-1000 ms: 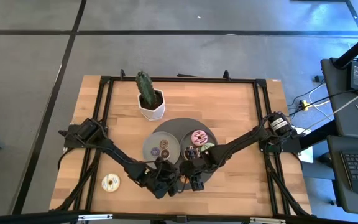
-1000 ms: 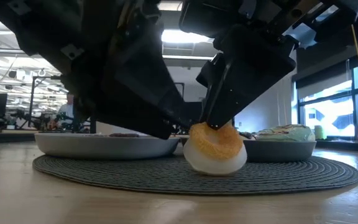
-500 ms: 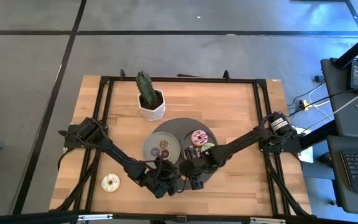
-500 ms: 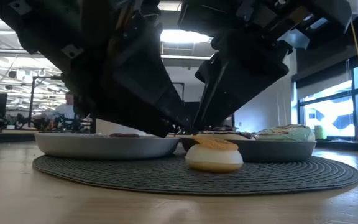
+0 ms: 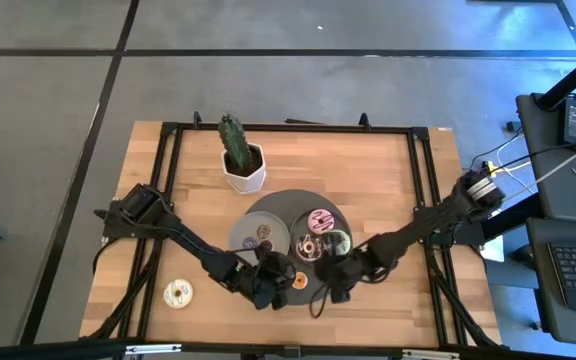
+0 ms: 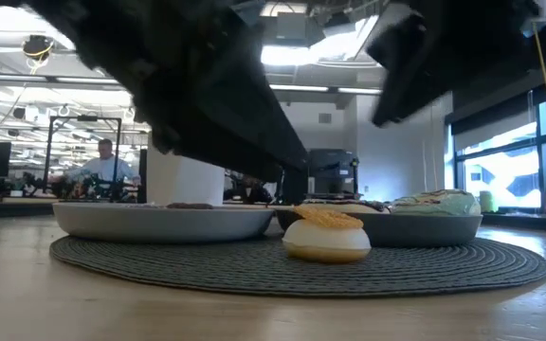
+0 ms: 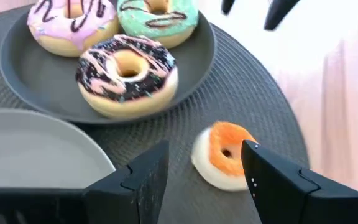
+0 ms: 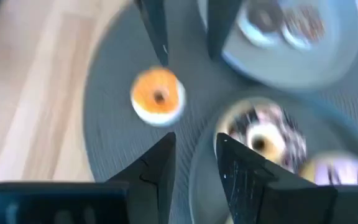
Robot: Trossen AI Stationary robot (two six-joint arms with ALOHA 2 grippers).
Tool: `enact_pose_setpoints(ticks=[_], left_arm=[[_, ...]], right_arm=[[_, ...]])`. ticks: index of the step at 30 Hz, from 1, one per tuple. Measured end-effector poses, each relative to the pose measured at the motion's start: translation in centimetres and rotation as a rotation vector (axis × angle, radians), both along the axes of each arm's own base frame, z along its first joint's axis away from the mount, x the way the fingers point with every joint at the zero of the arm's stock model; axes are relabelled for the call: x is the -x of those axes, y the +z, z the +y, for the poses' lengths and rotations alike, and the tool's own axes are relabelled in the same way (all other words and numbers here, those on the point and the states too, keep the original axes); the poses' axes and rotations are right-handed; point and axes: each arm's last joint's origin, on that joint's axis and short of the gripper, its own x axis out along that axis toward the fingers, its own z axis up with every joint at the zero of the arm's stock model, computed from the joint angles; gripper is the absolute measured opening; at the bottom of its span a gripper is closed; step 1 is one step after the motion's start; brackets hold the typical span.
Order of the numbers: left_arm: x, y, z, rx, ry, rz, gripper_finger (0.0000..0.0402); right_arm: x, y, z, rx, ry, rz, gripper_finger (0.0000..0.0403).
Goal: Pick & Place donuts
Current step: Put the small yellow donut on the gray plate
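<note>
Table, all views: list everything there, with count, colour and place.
table: one, light wood, black frame
mat: one, dark grey, round, mid-table
dark plate: one, dark grey, on mat
light plate: one, pale grey, on mat beside dark plate
pink donut: one, on dark plate
green donut: one, on dark plate
brown donut: one, pink-striped, on dark plate
orange donut: one, white base, on mat, off the plates
small donuts: at least two, dark, on light plate
pale donut: one, on bare wood, front left
cactus: one, green, white pot, behind mat
person: one, far in room
left hand: open, empty, near orange donut
right hand: open, empty, above mat
</note>
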Motion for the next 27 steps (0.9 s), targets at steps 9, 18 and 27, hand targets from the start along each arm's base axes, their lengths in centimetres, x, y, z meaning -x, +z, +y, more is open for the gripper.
enact_pose_setpoints(ticks=[9, 18, 27], left_arm=[[-2.4, 1.1, 2.2, -0.099, -0.152, 0.060, 0.0196], [-2.3, 0.8, 2.5, -0.197, -0.264, 0.131, 0.0196], [-2.1, 0.8, 1.6, -0.036, -0.273, 0.114, 0.0196]], right_arm=[[7.6, 0.4, -3.4, -0.143, -0.215, -0.063, 0.0118], [11.8, 0.2, -5.8, -0.174, -0.330, -0.174, 0.0118], [12.2, -0.1, -6.4, -0.114, -0.373, -0.224, 0.0118]])
